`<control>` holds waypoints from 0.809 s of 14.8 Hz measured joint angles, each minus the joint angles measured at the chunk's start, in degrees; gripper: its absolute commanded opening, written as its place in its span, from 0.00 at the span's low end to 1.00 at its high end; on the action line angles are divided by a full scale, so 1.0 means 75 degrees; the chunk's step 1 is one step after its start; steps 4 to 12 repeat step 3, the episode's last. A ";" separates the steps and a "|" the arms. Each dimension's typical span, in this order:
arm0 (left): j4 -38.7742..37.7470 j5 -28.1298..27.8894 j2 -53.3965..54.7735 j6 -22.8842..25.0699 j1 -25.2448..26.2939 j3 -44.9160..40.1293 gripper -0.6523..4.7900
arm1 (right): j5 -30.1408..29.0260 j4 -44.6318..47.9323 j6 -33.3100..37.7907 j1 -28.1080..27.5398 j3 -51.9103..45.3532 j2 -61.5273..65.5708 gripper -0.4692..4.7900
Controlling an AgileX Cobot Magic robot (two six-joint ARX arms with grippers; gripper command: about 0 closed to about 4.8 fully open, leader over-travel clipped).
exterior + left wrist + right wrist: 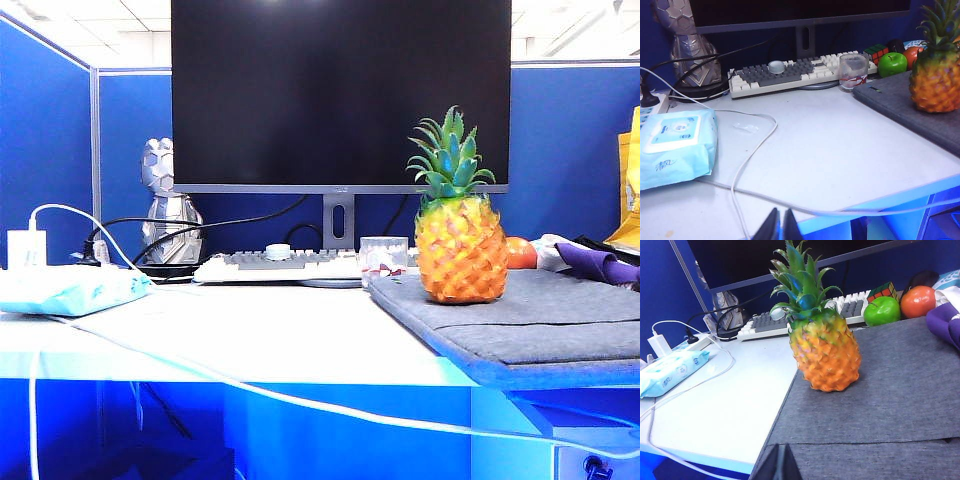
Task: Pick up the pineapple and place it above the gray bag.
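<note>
Working left to right across my desk feed: wet-wipes packet on the far left, white cable snaking over the tabletop, keyboard under the monitor, then the glass.

My left gripper hovers well above the near edge of the table with its fingers pressed together, nothing in them, and the pineapple is way off across the desk from it.

Right side is where it counts. The pineapple is standing upright on the gray bag, crown up, near the bag's left edge. My right gripper is also closed and empty, hanging over the bag's near edge with the fruit straight ahead, slightly past it.

So the right arm is clearly nearer. Honestly, it looks like the pineapple already sits where the task wants it.
</note>
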 measured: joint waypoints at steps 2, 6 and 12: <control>0.0000 0.0000 0.0003 0.0000 0.0000 0.0000 0.17 | -0.0026 -0.0006 0.0000 0.0000 0.0000 0.0000 0.09; 0.0000 0.0000 0.0006 0.0000 0.0000 0.0000 0.17 | -0.0026 -0.0012 0.0000 0.0000 0.0000 0.0000 0.09; 0.0000 0.0000 0.0006 0.0000 0.0000 0.0000 0.17 | -0.0026 -0.0012 0.0000 0.0000 0.0000 0.0000 0.09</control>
